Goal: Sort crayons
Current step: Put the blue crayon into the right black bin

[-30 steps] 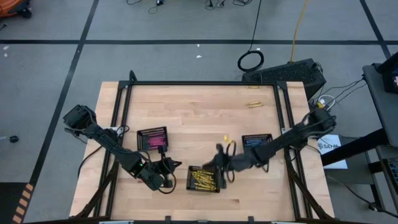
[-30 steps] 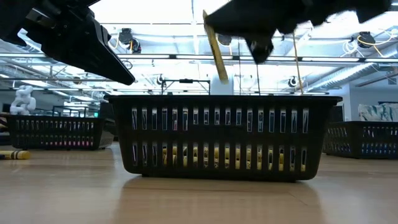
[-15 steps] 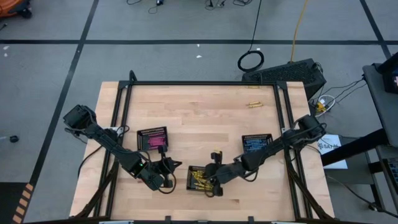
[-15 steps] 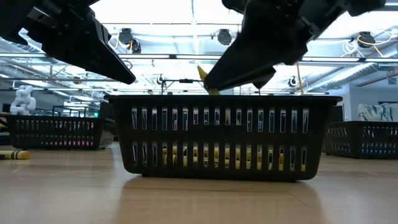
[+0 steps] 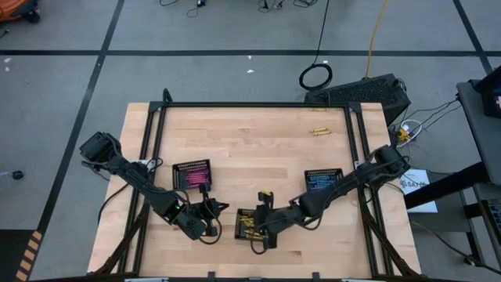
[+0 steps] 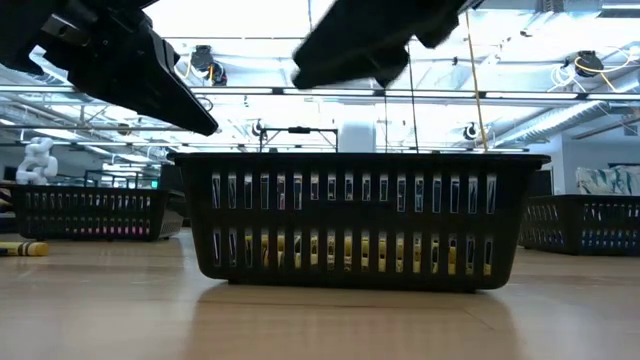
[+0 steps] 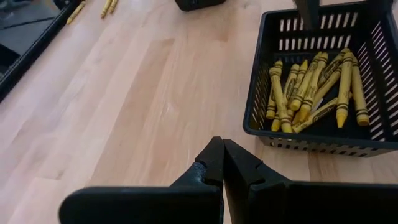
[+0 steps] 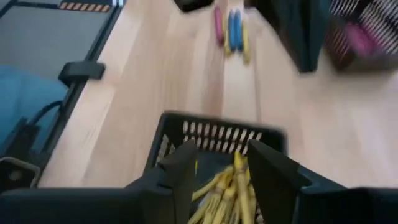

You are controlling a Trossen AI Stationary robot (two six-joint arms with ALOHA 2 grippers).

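Note:
A black mesh tray near the table's front edge holds several yellow crayons. My right gripper hovers open above this tray, its fingers pointing slantwise down at the yellow crayons; nothing is between them. In the high view it covers the tray's right part. Left of the tray my left gripper is shut and holds nothing, a little above the wood. Five loose crayons, one pink, two blue and two yellow, lie on the table left of the tray.
A tray with pink crayons stands left of centre and a tray with blue ones right of centre. Three yellow crayons lie at the far right. A black frame rims the table. One crayon lies at the low view's left.
My right gripper has swung toward the table's near left, from beside the yellow tray to above it, and come lower. The yellow crayon that stood upright in its fingers sank to the tray's rim and no longer shows above the tray.

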